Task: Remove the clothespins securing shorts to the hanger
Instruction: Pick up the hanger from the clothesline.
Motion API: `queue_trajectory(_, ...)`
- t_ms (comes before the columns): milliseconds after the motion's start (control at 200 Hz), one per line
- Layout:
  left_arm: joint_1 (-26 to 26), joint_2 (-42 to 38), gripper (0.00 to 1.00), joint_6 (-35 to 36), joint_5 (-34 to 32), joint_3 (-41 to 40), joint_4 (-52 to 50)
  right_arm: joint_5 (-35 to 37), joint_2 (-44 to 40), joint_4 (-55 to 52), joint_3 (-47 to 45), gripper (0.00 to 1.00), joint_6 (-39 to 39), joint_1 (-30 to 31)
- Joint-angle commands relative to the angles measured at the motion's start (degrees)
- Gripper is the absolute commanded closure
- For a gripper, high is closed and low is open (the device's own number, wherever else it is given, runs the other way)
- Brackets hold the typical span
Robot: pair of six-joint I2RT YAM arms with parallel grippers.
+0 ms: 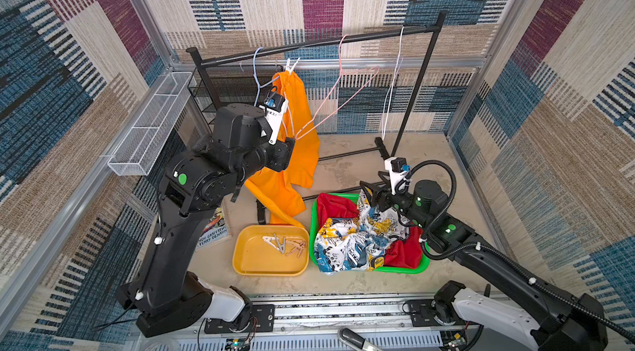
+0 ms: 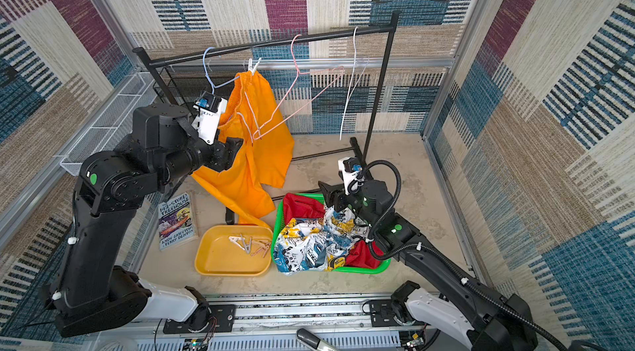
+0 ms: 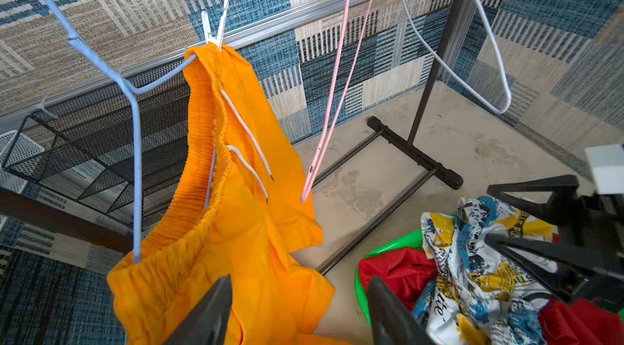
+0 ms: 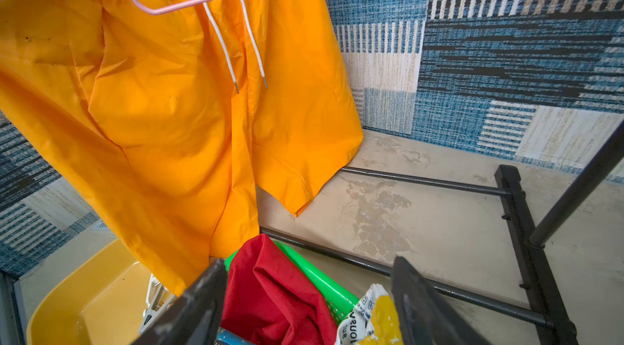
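One white plastic clothespin [image 3: 214, 24] clips the bright orange shorts [image 3: 236, 225] to the thin blue wire hanger [image 3: 136, 174]. The left pincer [image 3: 299, 282] and right pincer [image 4: 309, 264] are spread wide, holding nothing. Next, I think, close the left pincer on the near left end of the shorts' waist.

The orange shorts [image 1: 299, 146] are thin, smooth cloth with a faint sheen, the waist gathered into fine ribs; their drawstrings [image 3: 243, 127] are white cord with metallic tips. The red shorts [image 1: 335, 206] look like the same smooth cloth, and the printed shorts [image 1: 350, 242] are matt and crumpled. The clothespin [image 3: 214, 27] is glossy white plastic. The blue hanger [image 3: 136, 157], pink hanger [image 3: 333, 90] and white hanger [image 3: 491, 37] are thin wire with a smooth coloured coating. The rack [image 1: 309, 45] is matt black metal tube. The tray [image 1: 254, 260] and basket [image 1: 417, 267] are glossy moulded plastic. The book [image 2: 177, 220] has a shiny paper cover. The table [image 1: 347, 146] is matt and mottled, and the walls [image 1: 549, 160] are rough woven carpet
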Motion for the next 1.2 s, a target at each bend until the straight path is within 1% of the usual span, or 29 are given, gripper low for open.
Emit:
queue_trajectory(0, 1.6, 1.0, 0.33, 0.9, 1.2, 2.7, -1.5, -0.5, 0.6, 2.4, 0.1, 0.22, -0.8, 0.7)
queue_trajectory(140, 5.3, 3.1, 0.34, 2.6, 1.5, 6.5, -3.9, -0.1, 1.7, 2.5, 0.4, 0.22, -1.2, 1.7)
queue_trajectory(245, 9.5, 4.5, 0.34, 2.7, 4.3, 8.1, -5.0, -0.2, 2.4, 2.9, 0.6, 0.22, -1.6, 2.7)
queue_trajectory(401, 16.2, 5.9, 0.34, 2.7, 8.2, 8.4, -5.5, 0.1, 4.3, 3.1, 1.4, 0.22, -3.1, 5.1)
queue_trajectory(501, 20.1, 6.2, 0.35, 2.2, 11.8, 7.9, -5.5, -0.2, 5.0, 3.6, 2.0, 0.22, -3.8, 6.6)
queue_trajectory(681, 24.2, 7.9, 0.37, 1.4, 15.6, 7.4, -5.6, -0.4, 6.8, 4.0, 3.1, 0.23, -4.0, 7.7)
queue_trajectory(781, 24.9, 9.4, 0.39, 1.2, 16.4, 7.6, -5.5, -0.6, 7.5, 3.9, 3.5, 0.23, -4.0, 8.1)
queue_trajectory(952, 25.4, 12.0, 0.48, 1.6, 15.4, 9.3, -5.9, 0.0, 7.8, 3.7, 3.7, 0.23, -4.1, 8.3)
queue_trajectory(1062, 25.5, 12.9, 0.61, 1.7, 15.4, 10.5, -6.2, 0.3, 7.6, 3.5, 3.7, 0.23, -4.1, 8.2)
queue_trajectory(1192, 25.6, 13.5, 0.72, 1.6, 16.0, 11.2, -6.4, 0.9, 7.8, 3.5, 3.7, 0.23, -4.2, 8.3)
